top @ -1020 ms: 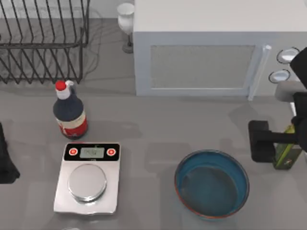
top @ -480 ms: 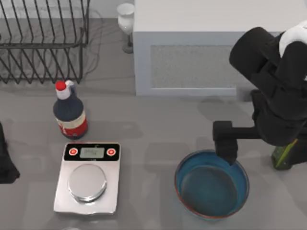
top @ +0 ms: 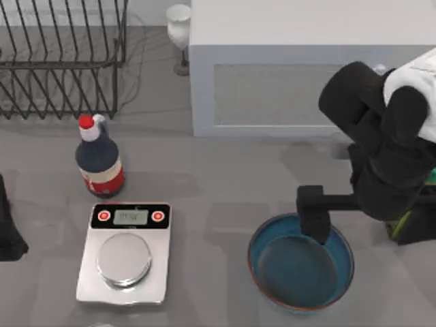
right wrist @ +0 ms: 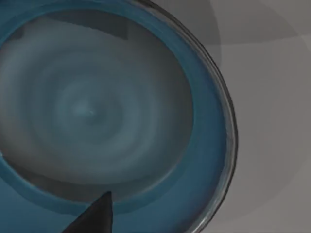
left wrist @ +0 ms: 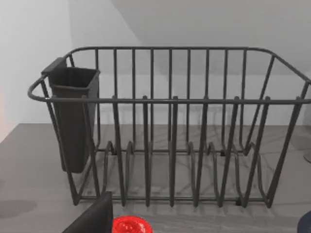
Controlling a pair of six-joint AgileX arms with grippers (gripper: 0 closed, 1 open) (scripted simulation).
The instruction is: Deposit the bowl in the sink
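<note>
Wide, shallow teal-blue bowl with thin reddish-brown rim (top: 301, 262) sits flat on the grey tabletop (top: 218, 184), lower right of the top frame. Right claw (top: 312, 216) hangs over the bowl's upper rim, likely placed there to pinch the wall; whether its fingers are apart I cannot tell. Left claw (top: 8, 228) is parked at the left edge, facing the black wire dish rack (left wrist: 170, 126). No sink visible.

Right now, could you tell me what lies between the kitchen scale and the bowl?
Only bare grey tabletop separates the scale from the bowl, seen from above.
</note>
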